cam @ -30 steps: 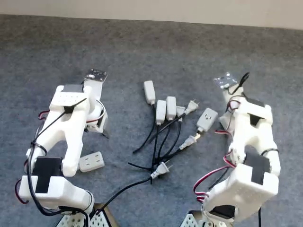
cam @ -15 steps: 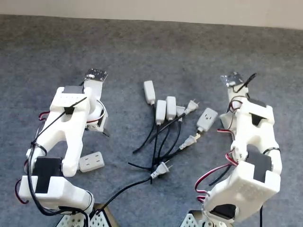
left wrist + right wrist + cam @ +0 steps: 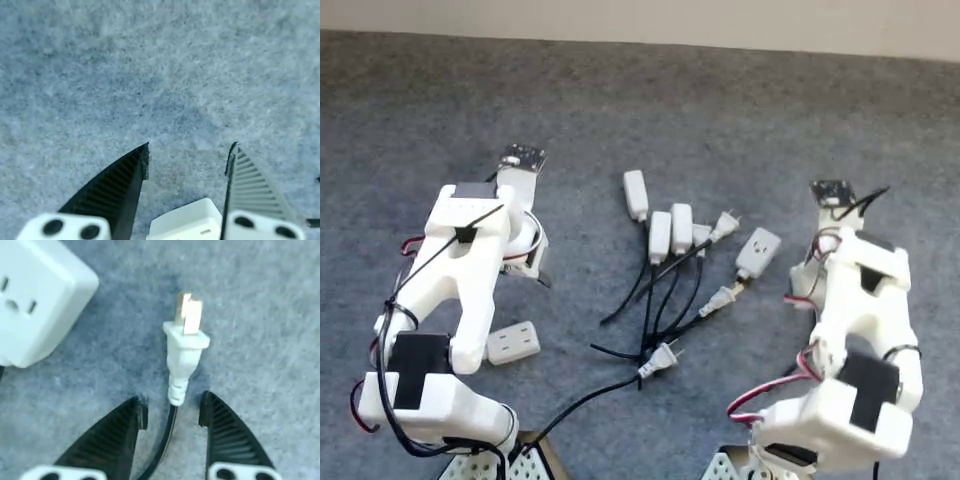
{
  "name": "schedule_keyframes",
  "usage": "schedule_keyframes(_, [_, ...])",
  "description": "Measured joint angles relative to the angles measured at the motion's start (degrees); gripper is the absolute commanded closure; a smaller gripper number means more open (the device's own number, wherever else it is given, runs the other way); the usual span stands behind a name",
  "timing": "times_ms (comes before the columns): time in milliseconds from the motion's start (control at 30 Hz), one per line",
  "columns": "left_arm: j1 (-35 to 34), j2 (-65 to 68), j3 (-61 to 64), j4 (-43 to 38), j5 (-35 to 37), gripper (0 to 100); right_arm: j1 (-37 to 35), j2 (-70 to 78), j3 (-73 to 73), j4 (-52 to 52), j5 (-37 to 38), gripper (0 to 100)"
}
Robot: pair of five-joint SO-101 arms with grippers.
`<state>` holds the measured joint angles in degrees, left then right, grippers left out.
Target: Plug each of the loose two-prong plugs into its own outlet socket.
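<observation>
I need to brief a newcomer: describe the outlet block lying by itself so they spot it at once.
Find the tangle of black cables in the middle of the grey carpet, then look towards the left arm. Close beside that arm lies a white outlet block. Unlike the other white blocks, it lies alone, well clear of the tangle.

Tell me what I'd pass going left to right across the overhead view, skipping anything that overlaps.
In order: left arm → farthest socket block → second socket block → third socket block → loose plug → socket block with slots facing up → right arm.
</observation>
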<state>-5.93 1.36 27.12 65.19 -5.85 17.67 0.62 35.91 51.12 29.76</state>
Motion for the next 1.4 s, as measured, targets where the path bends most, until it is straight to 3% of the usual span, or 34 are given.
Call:
schedule_keyframes(267, [0.0,0.0,0.09,0.0,0.0,74,0.09,-3.87,7.74,-10.02,-2.46,82.9])
schedule_keyframes(767, [0.0,0.0,0.88,0.0,0.0,74,0.35,-3.78,8.18,-14.77,-0.09,82.9])
schedule_keyframes(1000, [0.0,0.0,1.49,-0.18,0.0,74,0.35,-3.78,8.18,-15.21,-6.68,83.0])
schedule_keyframes(1200, [0.0,0.0,1.49,-0.18,0.0,74,0.53,-3.78,8.18,-15.38,-6.95,98.9])
schedule_keyframes(1400, [0.0,0.0,1.49,-0.18,0.0,74,0.7,-3.78,8.09,-15.82,-7.3,98.8])
